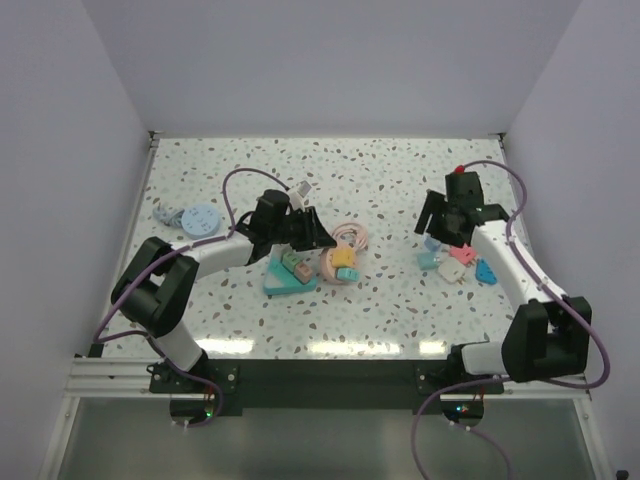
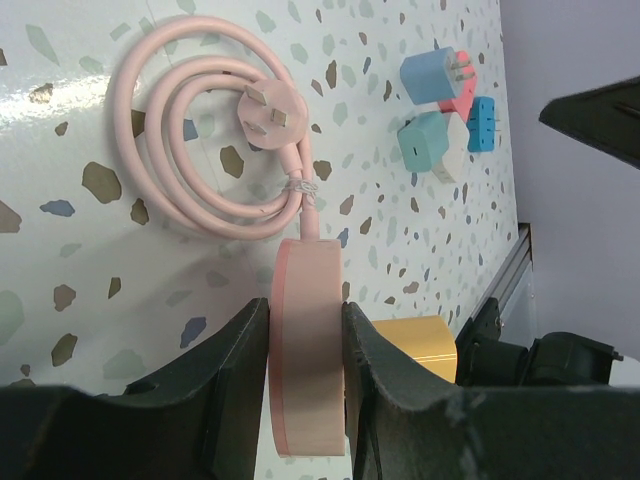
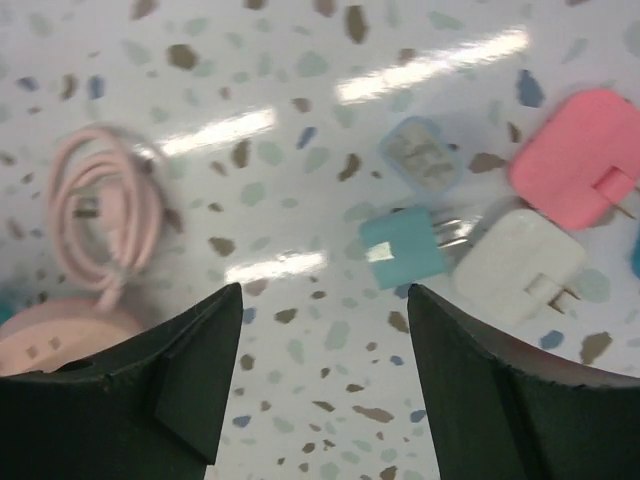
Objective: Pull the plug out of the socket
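Left wrist: left gripper (image 2: 305,345) clamps the round pink socket (image 2: 304,270); yellow plug (image 2: 416,346) looks still seated, so the pull remains. Right gripper (image 3: 325,340) is wide, empty, over loose teal adapter (image 3: 402,250).

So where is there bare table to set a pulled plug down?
Bare tabletop runs along the far edge, and between the coiled pink cable and the loose adapters by the right gripper. The near strip is free too. Crowded: around the left gripper, its pink socket and the teal power strip.
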Available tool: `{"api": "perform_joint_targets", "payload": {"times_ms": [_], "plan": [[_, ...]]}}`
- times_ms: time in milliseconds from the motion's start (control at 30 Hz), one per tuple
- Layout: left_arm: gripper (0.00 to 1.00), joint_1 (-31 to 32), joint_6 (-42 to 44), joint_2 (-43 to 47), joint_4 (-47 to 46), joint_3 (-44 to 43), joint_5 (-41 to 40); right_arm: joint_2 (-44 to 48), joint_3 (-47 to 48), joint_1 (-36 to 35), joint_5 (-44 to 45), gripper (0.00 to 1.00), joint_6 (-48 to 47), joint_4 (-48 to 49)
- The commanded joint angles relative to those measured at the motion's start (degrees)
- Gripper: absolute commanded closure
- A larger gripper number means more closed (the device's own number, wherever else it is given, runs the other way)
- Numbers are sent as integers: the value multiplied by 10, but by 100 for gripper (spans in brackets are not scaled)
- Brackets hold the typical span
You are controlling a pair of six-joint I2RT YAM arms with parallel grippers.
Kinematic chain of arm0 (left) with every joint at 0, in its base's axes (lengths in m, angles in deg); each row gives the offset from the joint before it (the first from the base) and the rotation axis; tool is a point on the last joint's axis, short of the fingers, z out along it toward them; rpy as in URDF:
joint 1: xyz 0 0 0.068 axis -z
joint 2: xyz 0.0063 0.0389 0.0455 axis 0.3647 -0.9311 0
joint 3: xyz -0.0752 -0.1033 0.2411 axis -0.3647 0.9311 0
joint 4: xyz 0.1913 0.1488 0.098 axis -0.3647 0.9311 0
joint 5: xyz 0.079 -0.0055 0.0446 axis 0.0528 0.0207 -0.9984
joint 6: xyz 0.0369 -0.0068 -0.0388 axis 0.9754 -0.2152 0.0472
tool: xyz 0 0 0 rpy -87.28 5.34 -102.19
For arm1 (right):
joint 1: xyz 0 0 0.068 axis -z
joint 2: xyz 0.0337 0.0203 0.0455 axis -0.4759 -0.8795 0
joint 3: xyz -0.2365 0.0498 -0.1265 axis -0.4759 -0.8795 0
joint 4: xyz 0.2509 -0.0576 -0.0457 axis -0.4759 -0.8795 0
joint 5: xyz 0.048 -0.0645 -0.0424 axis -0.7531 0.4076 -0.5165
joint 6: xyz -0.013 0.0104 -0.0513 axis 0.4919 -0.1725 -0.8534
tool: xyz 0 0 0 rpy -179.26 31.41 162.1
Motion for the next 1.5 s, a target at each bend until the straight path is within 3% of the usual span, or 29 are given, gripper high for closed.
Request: {"api": "perform_joint_targets", "payload": {"times_ms": [0, 167, 333, 700, 767, 933, 967, 1000, 1100, 1133, 1300, 1467], "plan": [[100, -3, -20, 4, -60, -18, 23, 52, -8, -48, -188, 29, -20, 74], [100, -2, -28, -3, -71, -16, 25, 72, -29, -134, -273, 29, 23, 146], [100, -3, -37, -3, -74, -16, 22, 53, -39, -200, -228, 31, 46, 170], [100, -1, -71, 7, -112, 1, 24, -24, -69, -261, -220, 38, 68, 251], [100, 1, -73, 7, -116, 4, 26, -33, -71, -262, -225, 44, 71, 269], [100, 6, -66, 8, -118, 5, 37, -41, -65, -262, -226, 70, 69, 282], [98, 8, -64, 8, -117, 4, 38, -42, -63, -262, -227, 73, 67, 280], [76, 8, -64, 6, -117, 5, 39, -42, -62, -262, -228, 76, 63, 279], [48, 13, -56, 4, -107, 5, 43, -42, -58, -262, -235, 89, 56, 276], [43, 14, -53, 3, -106, 5, 42, -41, -60, -262, -238, 93, 55, 277], [24, 20, -51, -13, -102, 4, 39, -34, -59, -262, -240, 98, 58, 283], [22, 27, -35, -36, -39, -14, 10, -20, -55, -262, -227, 100, 60, 286]]}}
